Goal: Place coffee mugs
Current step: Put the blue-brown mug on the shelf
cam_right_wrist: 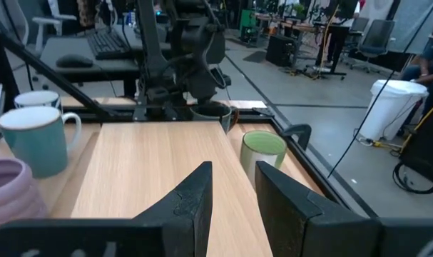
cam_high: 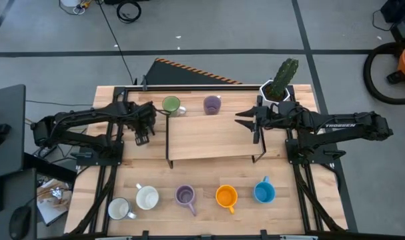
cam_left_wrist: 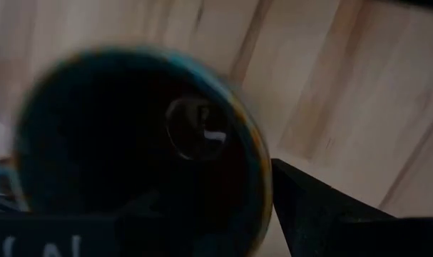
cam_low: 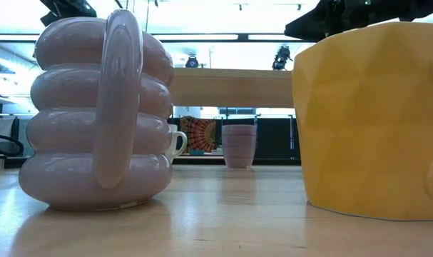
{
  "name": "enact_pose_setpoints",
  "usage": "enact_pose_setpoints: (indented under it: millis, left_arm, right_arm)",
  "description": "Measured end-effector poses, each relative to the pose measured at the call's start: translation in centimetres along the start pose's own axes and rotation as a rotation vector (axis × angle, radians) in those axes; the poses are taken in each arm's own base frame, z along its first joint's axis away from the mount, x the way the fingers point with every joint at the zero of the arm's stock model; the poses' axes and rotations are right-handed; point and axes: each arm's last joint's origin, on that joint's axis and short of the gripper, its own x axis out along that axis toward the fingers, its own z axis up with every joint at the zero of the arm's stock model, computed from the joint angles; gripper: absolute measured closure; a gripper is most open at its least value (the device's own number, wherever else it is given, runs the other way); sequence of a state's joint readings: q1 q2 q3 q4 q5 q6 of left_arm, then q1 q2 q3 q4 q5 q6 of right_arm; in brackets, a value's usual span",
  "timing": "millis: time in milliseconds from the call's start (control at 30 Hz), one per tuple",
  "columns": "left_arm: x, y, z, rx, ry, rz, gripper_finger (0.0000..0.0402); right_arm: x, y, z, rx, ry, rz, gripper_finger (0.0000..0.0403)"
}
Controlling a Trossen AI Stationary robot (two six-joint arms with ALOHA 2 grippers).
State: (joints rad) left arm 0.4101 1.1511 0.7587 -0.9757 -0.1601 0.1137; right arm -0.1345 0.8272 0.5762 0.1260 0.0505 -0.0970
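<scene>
Starting at the front edge of the light wooden table (cam_high: pixel 209 170): five mugs in a row, apart from each other. From the left arm's side to the right arm's: a plain white mug (cam_high: pixel 119 209), a teal mug with a white inside (cam_high: pixel 147 197), a ribbed lilac purple mug (cam_high: pixel 185 195), an orange faceted mug (cam_high: pixel 226 196) and a blue mug (cam_high: pixel 263 192). In the low view the ribbed lilac mug and the orange one fill the foreground, handle of the lilac one facing the camera. Mid-table sits a raised wooden shelf on a black frame (cam_high: pixel 212 139). The left gripper (cam_high: pixel 143 137) is just off the shelf's left end, fingers still parted at the dark brown glossy mug's rim, not yet closed on it; the right wrist view shows that mug (cam_right_wrist: pixel 210 111) under the claw at the shelf's far end. The right gripper (cam_right_wrist: pixel 232 178) hovers over the shelf's right end, fingers parted, nothing between them. Behind the shelf: a green-lined mug (cam_high: pixel 171 105) and a smooth lilac purple mug (cam_high: pixel 212 105), side by side on the table. Far right corner: a white faceted pot with a green cactus (cam_high: pixel 280 83).
</scene>
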Motion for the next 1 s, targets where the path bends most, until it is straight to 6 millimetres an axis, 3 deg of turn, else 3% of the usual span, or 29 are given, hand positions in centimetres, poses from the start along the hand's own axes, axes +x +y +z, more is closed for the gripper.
enact_pose_setpoints:
  millis: [300, 633, 800, 1000]
  left_arm:
    - [0.0, -0.1, 0.1, -0.047, -0.008, 0.002, 0.0244]
    - [0.0, -0.1, 0.0, -0.045, -0.002, -0.017, 0.0360]
    - [-0.2, -0.1, 0.1, -0.045, -0.004, -0.027, 0.0361]
    - [-2.6, 0.3, 0.7, -0.043, 0.007, -0.027, 0.0361]
  right_arm:
    - [0.0, 0.0, 0.0, 0.009, -0.004, -0.001, 0.0290]
    - [0.0, 0.0, 0.1, 0.008, -0.008, -0.001, 0.0290]
    - [0.0, 0.0, 0.1, 0.020, -0.015, -0.002, 0.0290]
    - [0.0, 0.0, 0.2, 0.069, -0.016, -0.001, 0.0290]
